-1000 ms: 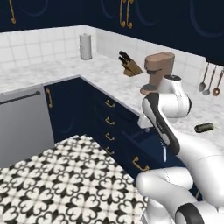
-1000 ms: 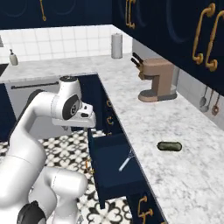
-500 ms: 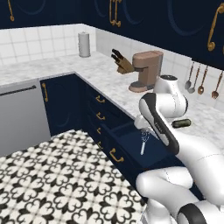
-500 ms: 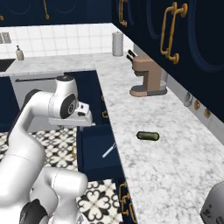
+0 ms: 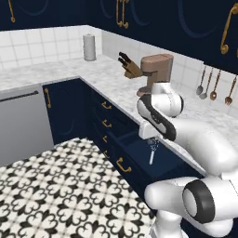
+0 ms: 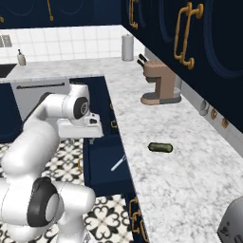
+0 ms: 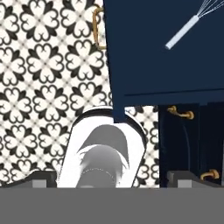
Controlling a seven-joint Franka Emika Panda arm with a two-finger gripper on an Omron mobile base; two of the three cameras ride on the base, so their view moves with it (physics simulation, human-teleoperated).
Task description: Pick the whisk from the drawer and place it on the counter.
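Observation:
The drawer (image 5: 135, 149) stands pulled out under the counter (image 5: 109, 78), its dark inside bare but for the whisk (image 5: 152, 151). The whisk (image 7: 184, 30) lies flat, white handle toward the drawer's front and wire loops toward the cabinet. It also lies in the drawer (image 6: 101, 160) as a thin pale whisk (image 6: 118, 163). My gripper (image 7: 113, 178) hovers above the drawer's front corner, looking down, well short of the whisk. Its fingertips (image 7: 43, 177) stand wide apart with nothing between them. The drawer's gold handle (image 7: 97, 27) shows over the tiled floor.
On the counter (image 6: 161, 175) lie a dark green cylinder (image 6: 160, 147), a brown coffee machine (image 6: 161, 85), a knife block (image 5: 128, 68) and a paper towel roll (image 5: 89, 47). Spoons hang on the wall (image 5: 214, 88). A grey dishwasher front (image 5: 23, 122) is at left. Narrower drawers (image 7: 188, 144) sit below.
The whole picture has shifted because the base has driven along the counter. The open drawer with the whisk now lies partly under the hand. The jaws have stayed open.

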